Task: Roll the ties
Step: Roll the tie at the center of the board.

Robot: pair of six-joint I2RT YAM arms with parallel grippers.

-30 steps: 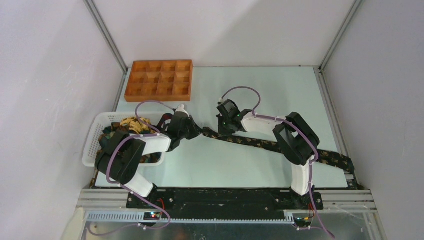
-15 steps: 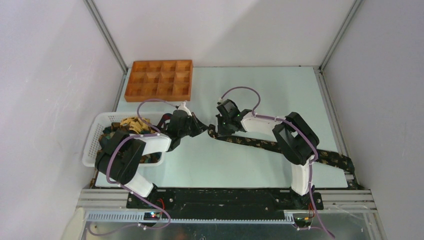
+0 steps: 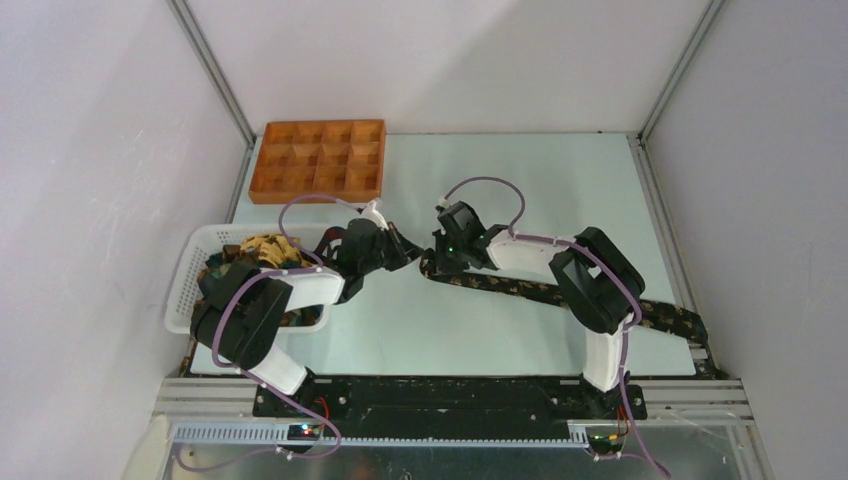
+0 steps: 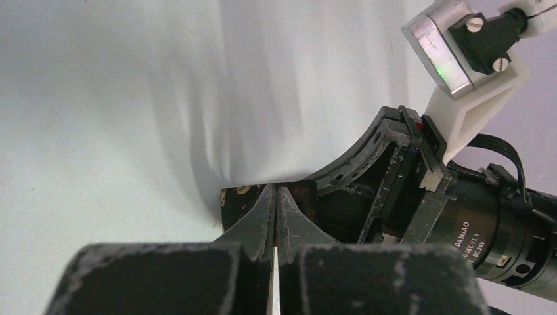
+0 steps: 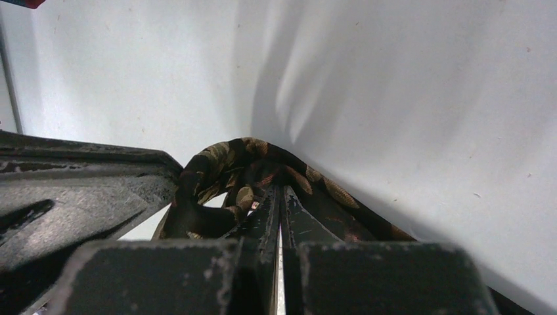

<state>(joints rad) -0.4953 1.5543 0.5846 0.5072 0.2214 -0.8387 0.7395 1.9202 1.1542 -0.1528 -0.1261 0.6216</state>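
One dark tie [image 3: 520, 288] with gold leafy print lies across the table from its middle to the right edge. Its left end is at both grippers. My left gripper [image 3: 403, 250] is shut, and the tie's flat end [image 4: 231, 197] sits at its tips [image 4: 276, 190]. My right gripper [image 3: 432, 262] is shut too, close beside the left. In the right wrist view the tie [image 5: 223, 157] arches in a loop over the closed tips [image 5: 280, 187]. More ties [image 3: 262, 246] are heaped in the white basket.
The white mesh basket [image 3: 185, 275] stands at the left edge, partly under my left arm. An orange compartment tray [image 3: 317, 160] sits at the back left. The right gripper's body [image 4: 420, 190] fills the right of the left wrist view.
My left gripper has swung up and right toward the right gripper. The tie's left end, flat on the table a second ago, is now curled at the right gripper.
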